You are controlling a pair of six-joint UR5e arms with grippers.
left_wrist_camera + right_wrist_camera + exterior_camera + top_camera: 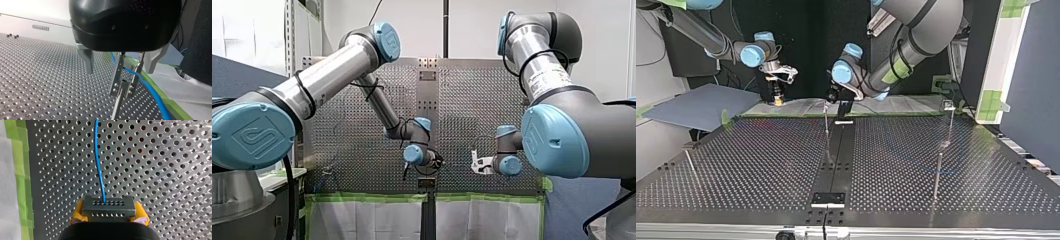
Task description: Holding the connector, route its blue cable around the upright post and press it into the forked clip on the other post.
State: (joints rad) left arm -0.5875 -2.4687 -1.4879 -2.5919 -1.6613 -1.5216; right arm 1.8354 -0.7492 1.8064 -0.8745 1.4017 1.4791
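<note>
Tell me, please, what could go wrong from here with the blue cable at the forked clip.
My left gripper stands open astride the forked clip; any sideways drift could knock a finger into it and bend its thin post.
The blue cable crosses the clip's prongs, but I cannot tell that it is seated; it may spring out.
My right gripper holds the connector by its yellow pads; a hard pull on the cable could slip it.

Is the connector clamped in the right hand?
Yes, yellow pads of the right hand clamp the dark connector, the blue cable leaving it.
</note>
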